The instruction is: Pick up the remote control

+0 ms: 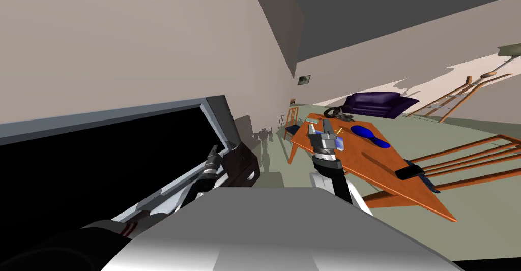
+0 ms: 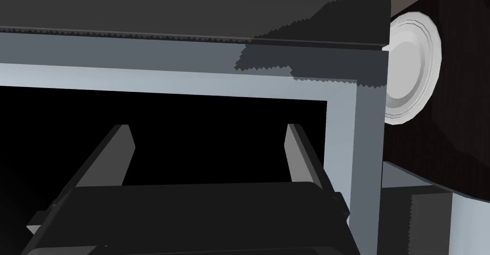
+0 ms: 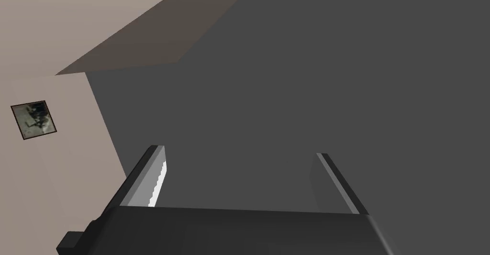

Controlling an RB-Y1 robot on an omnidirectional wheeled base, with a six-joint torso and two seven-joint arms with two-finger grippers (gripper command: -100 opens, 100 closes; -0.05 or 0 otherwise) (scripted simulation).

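A small black oblong thing, possibly the remote control, lies on the orange table near its right edge, to my right. My left gripper is far from it, at the corner of a big black screen with a grey frame. In the left wrist view, the left gripper stands open with nothing between its fingers. My right gripper is raised over the table's near-left part. In the right wrist view, that gripper is open and empty.
A dark wooden surface with a white plate on it is right beside the screen. On the table lie a blue shape and dark items. A purple sofa and a wooden chair stand beyond it.
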